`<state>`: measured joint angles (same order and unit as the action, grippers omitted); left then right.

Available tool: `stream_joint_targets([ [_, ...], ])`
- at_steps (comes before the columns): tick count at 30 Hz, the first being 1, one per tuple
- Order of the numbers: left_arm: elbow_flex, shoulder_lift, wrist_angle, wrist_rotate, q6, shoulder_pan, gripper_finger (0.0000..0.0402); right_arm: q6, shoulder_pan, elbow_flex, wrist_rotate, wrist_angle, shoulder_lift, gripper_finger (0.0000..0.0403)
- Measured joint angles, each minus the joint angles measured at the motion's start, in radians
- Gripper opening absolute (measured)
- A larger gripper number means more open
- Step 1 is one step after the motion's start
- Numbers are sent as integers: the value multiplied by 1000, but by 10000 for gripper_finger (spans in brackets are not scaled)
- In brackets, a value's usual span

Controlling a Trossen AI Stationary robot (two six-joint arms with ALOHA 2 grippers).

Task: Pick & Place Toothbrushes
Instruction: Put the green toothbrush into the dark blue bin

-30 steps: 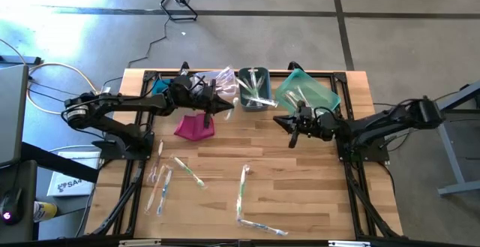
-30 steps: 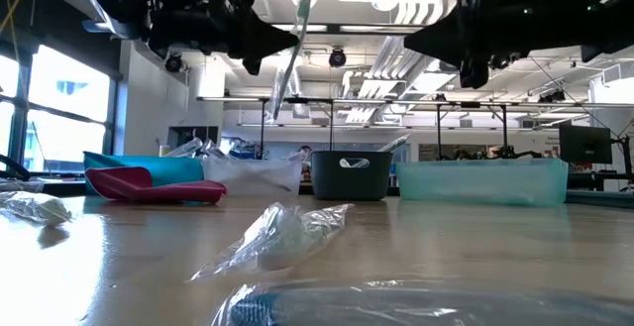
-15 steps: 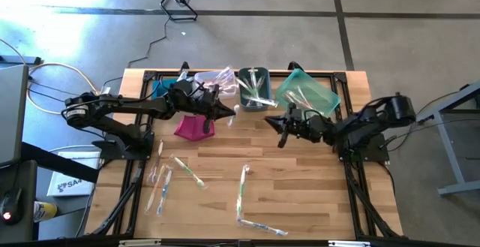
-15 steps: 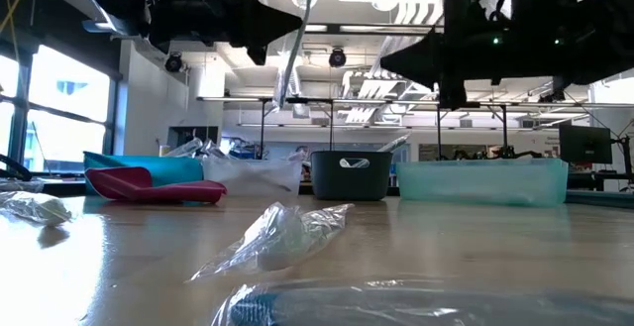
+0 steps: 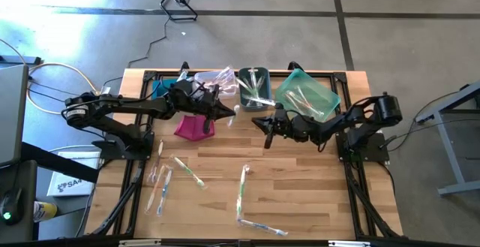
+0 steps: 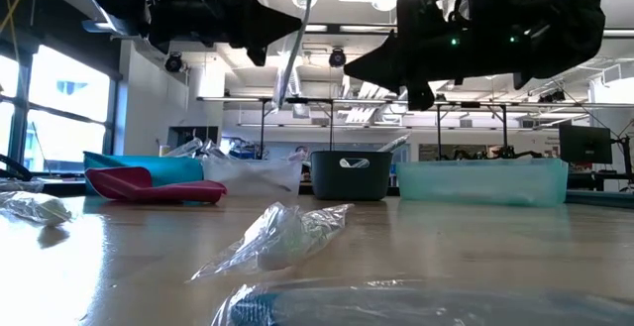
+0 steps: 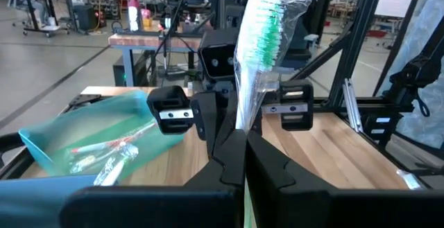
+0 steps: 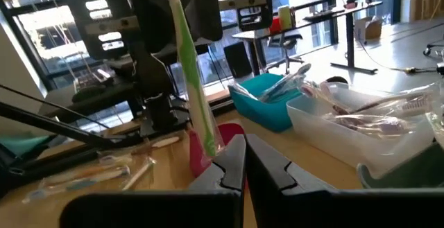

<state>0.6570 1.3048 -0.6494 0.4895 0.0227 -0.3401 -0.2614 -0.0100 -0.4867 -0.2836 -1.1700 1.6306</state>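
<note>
Standing upright, the clear-wrapped toothbrush [image 7: 260, 44] has green-and-white bristles.

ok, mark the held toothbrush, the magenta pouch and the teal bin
held toothbrush [image 7: 262, 41], left wrist view, green bristle head inside its clear wrapper
magenta pouch [image 5: 193, 127], high view, middle of its top face
teal bin [image 5: 324, 97], high view, right rim

Pale wooden planks with visible grain, matt, on the surface [image 5: 300, 194]. Crinkly clear glossy plastic wrap around the green-bristled toothbrush [image 7: 262, 41] at upper centre. Translucent teal plastic bin [image 5: 307, 93], upper right; matt grey plastic bin [image 6: 350, 174], centre. Matt black plastic on the left hand [image 7: 241, 148].
</note>
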Motion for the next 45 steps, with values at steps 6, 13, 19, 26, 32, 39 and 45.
stream_joint_targets([
  [6,0,0,8,0,0,0,0,-3,0,-14,-7,19,-1,37],
  [13,0,0,9,0,0,0,0,-4,0,-14,-12,13,-1,129],
  [19,0,0,9,0,0,0,0,-4,0,-14,-1,7,-1,168],
  [26,0,0,9,0,0,0,0,-4,0,-16,26,-13,-1,173],
  [32,0,0,8,0,-1,0,0,10,0,-81,29,19,-2,173],
  [39,0,0,8,0,-2,0,0,52,0,-165,29,157,-2,172],
  [45,0,0,8,0,-3,0,0,86,0,-183,48,226,-2,172],
])
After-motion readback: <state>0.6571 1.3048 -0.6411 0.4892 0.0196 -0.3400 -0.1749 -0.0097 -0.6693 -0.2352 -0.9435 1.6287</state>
